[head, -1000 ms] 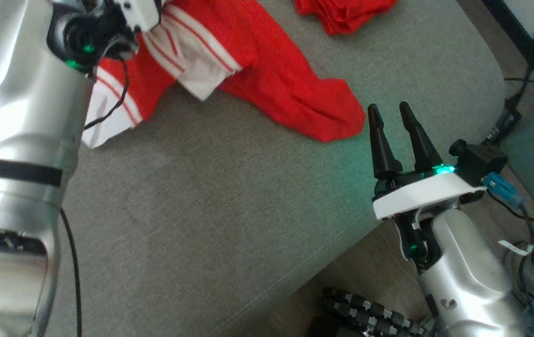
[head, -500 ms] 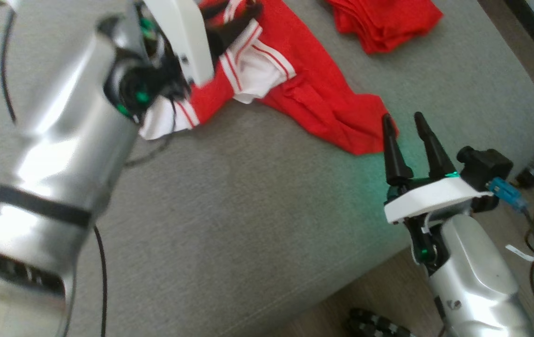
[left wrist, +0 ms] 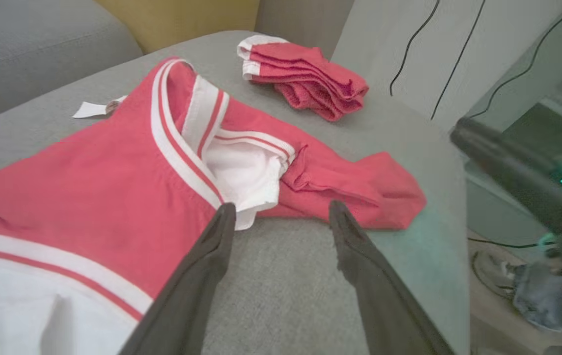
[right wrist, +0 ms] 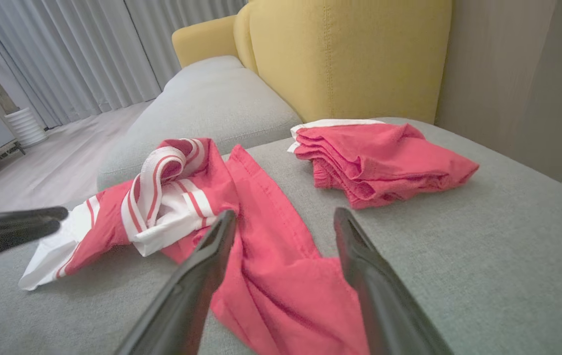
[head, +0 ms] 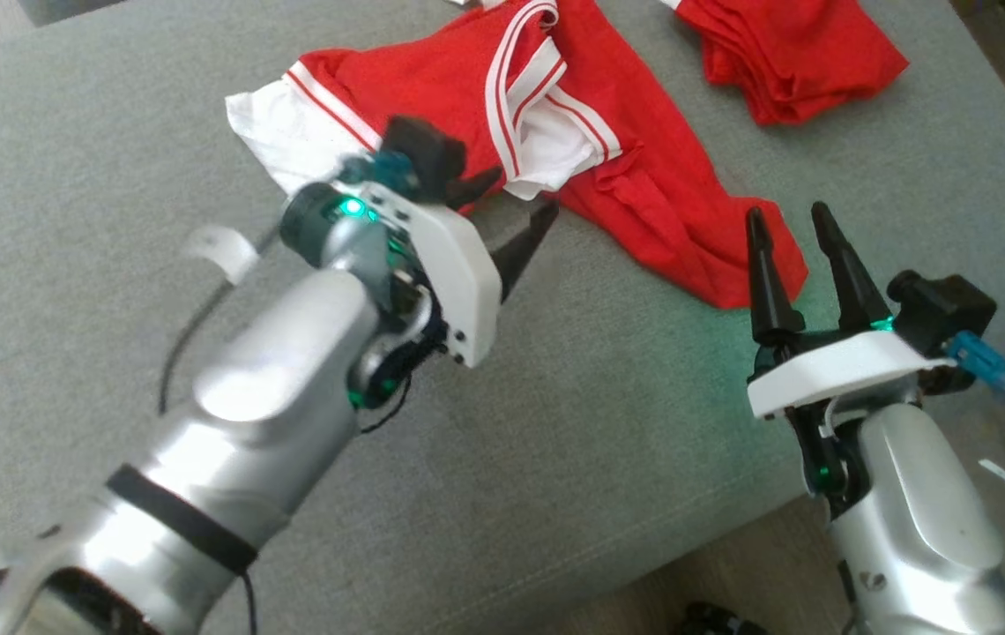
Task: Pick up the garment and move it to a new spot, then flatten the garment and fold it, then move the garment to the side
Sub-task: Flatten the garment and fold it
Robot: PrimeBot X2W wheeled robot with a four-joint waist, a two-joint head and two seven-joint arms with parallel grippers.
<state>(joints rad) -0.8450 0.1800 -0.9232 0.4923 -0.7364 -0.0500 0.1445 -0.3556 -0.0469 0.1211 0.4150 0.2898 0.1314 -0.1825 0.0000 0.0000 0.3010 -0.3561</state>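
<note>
The grey sofa seat holds everything. The red and white garment lies bunched up at the top middle of the head view, with a folded red pile at the upper right. My left jaws and right jaws are both spread wide, holding nothing. I think flattening comes next: grab two edges and pull them apart.

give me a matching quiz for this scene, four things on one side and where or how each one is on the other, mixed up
Things:
1 striped garment
2 red pile
3 left end effector
4 right end effector

States:
a folded, far right of the cushion
b open, by the garment's plain red end
c crumpled, unfolded, mid-cushion
d open, by the garment's white patch

Pairs: 1-c, 2-a, 3-d, 4-b
</note>
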